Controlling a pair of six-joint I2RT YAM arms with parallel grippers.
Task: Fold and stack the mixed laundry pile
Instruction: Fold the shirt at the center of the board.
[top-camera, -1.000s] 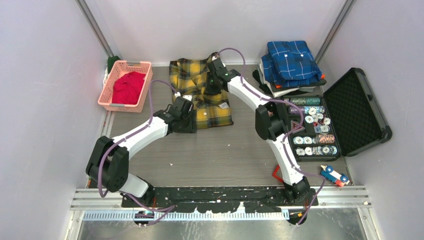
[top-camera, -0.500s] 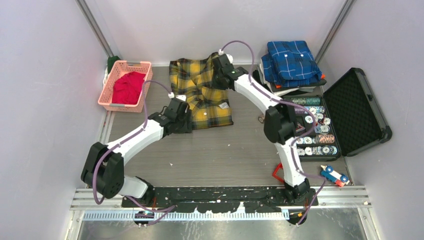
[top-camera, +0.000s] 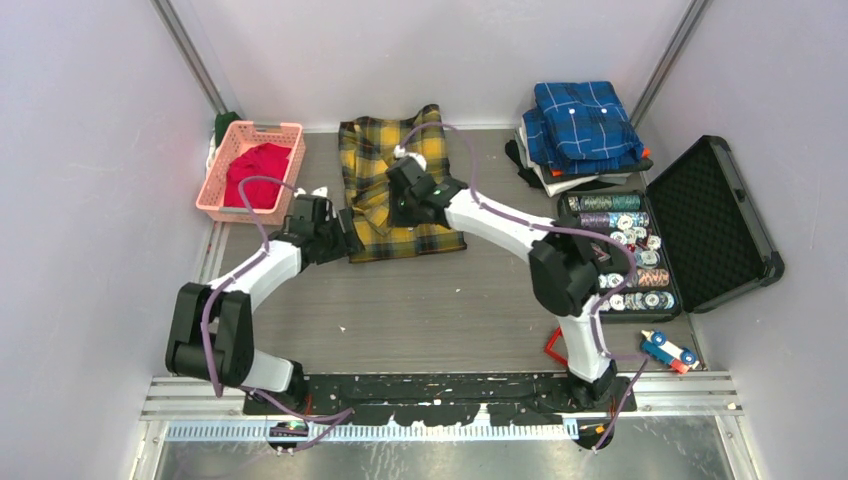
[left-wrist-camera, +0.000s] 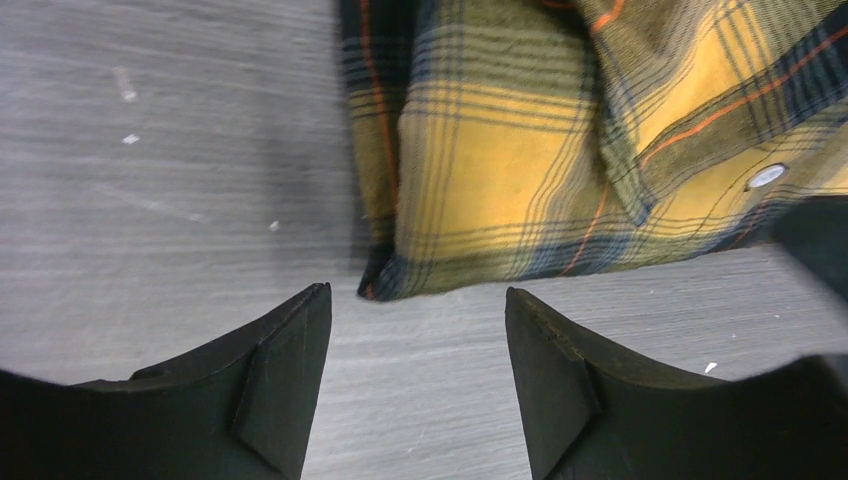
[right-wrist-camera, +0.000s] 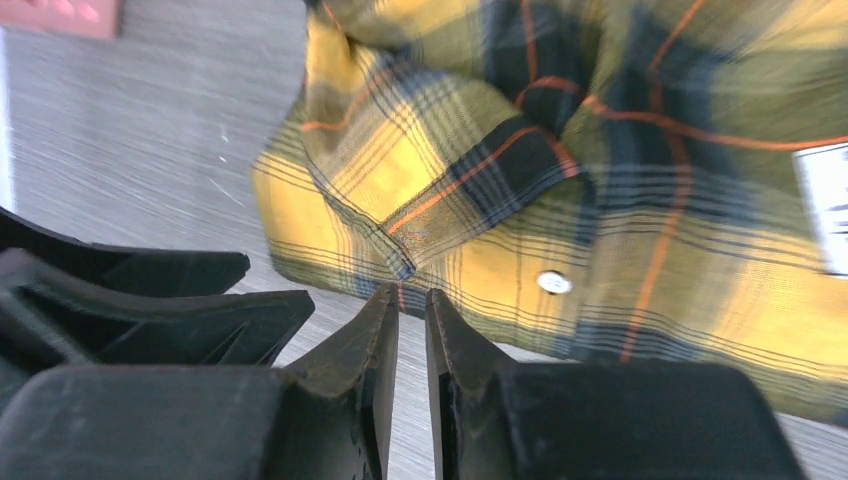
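Your right gripper (right-wrist-camera: 412, 298) is nearly closed and empty above the yellow plaid shirt (right-wrist-camera: 640, 250), which lies just right of the pink basket (top-camera: 215, 195). Your left gripper (left-wrist-camera: 415, 297) hangs released at the shirt's basket-side corner. The red T-shirt (top-camera: 255, 172) sits inside the basket.

T-shirt (top-camera: 255, 175) in basket (top-camera: 214, 188) left of button shirt (top-camera: 365, 172); case (top-camera: 715, 225) at right

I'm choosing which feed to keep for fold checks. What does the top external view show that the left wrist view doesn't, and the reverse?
Only top external: the red T-shirt in the pink basket, the blue plaid shirt, the open black case. Only left wrist: the left hand open and empty, just short of a corner of the yellow plaid shirt, and a white button. Both: that shirt lying on the grey table.
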